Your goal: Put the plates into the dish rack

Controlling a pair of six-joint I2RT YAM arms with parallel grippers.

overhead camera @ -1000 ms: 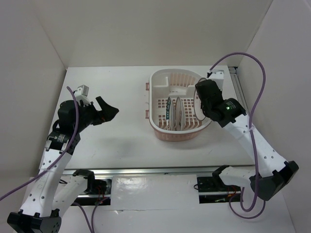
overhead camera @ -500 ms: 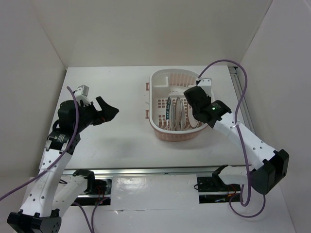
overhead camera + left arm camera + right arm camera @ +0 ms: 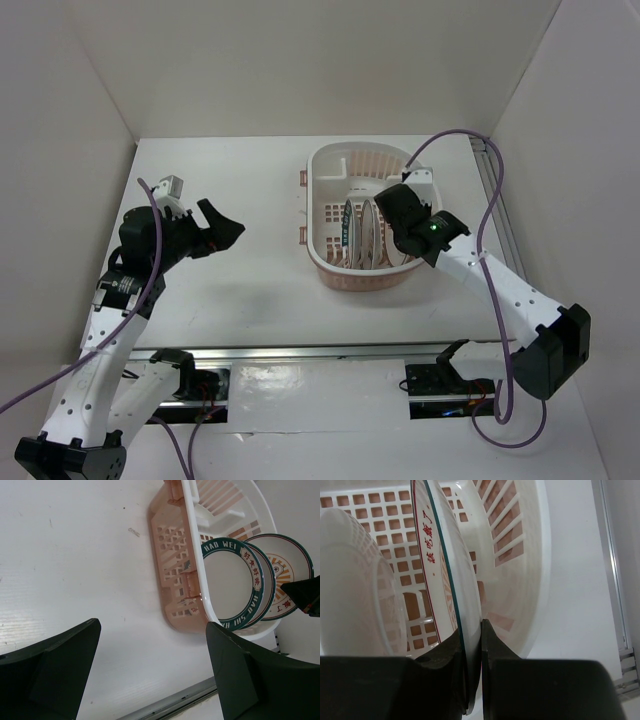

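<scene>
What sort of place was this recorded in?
Probably a robot test bench, not a kitchen: a white table boxed in by plain white walls, a left arm and right arm mounted on a metal rail at its near edge, and only a dish rack with plates as props.

Dish rack (image 3: 172, 570): pale pink slotted outer wall, white rim and interior. Teal-rimmed plate (image 3: 227, 582): white centre, dark teal band carrying white and red lettering. Rayed plate (image 3: 289, 567): white, thin dark green edge, orange-red rayed centre, red characters; surface (image 3: 75, 555) white.
</scene>
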